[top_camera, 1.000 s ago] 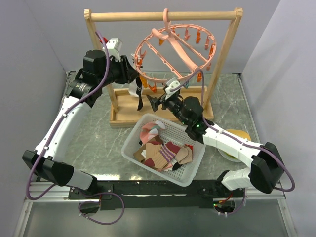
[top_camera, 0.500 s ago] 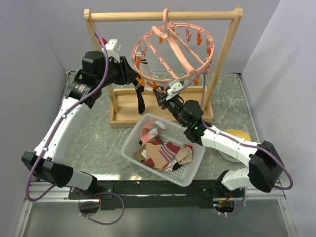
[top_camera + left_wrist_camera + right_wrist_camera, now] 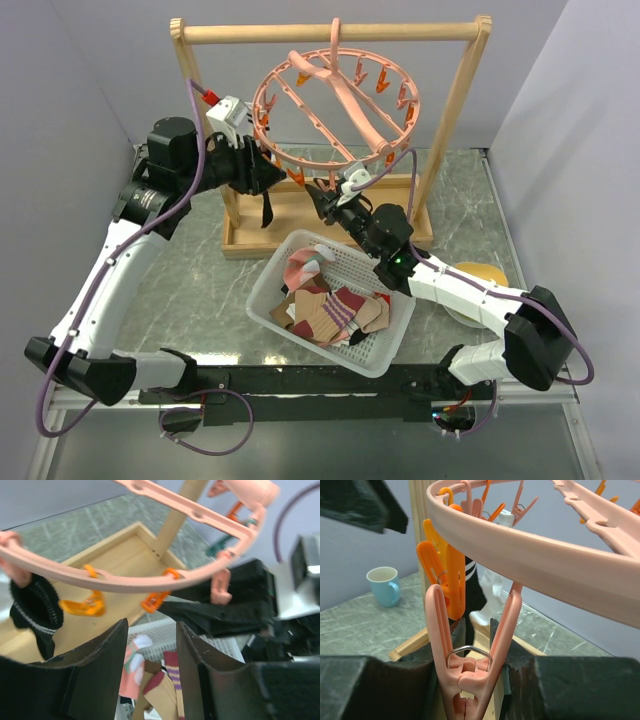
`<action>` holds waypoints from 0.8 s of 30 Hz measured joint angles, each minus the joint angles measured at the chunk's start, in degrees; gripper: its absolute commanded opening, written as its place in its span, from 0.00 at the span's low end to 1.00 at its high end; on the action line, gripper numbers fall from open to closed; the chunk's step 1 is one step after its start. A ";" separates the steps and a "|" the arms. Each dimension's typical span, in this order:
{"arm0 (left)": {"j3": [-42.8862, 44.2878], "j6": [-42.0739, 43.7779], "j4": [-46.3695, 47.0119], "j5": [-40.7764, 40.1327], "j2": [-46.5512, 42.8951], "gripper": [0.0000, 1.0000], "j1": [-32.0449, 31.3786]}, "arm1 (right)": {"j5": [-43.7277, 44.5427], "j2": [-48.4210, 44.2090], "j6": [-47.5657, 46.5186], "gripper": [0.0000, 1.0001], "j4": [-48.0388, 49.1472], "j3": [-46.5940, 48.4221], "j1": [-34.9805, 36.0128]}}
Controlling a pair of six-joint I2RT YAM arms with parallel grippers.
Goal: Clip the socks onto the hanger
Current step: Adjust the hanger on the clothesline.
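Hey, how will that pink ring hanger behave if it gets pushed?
Probably swings and tips easily: the hanger hangs from the wooden rail by one hook and sits tilted. Likely light, being thin open plastic. Its clips dangle, so they'd sway.

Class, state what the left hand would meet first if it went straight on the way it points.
Most likely the central orange clip hanging from the hanger; depth is unclear.
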 measured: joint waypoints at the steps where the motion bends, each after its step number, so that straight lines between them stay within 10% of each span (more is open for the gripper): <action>1: -0.20 0.39 -0.11 1.31 -0.48 0.50 0.00 | -0.33 -0.02 0.02 0.27 -0.02 0.00 0.00; 24: -2.64 -6.67 4.13 6.71 3.39 0.71 0.02 | -4.02 -1.75 0.85 0.27 -1.90 0.02 -0.66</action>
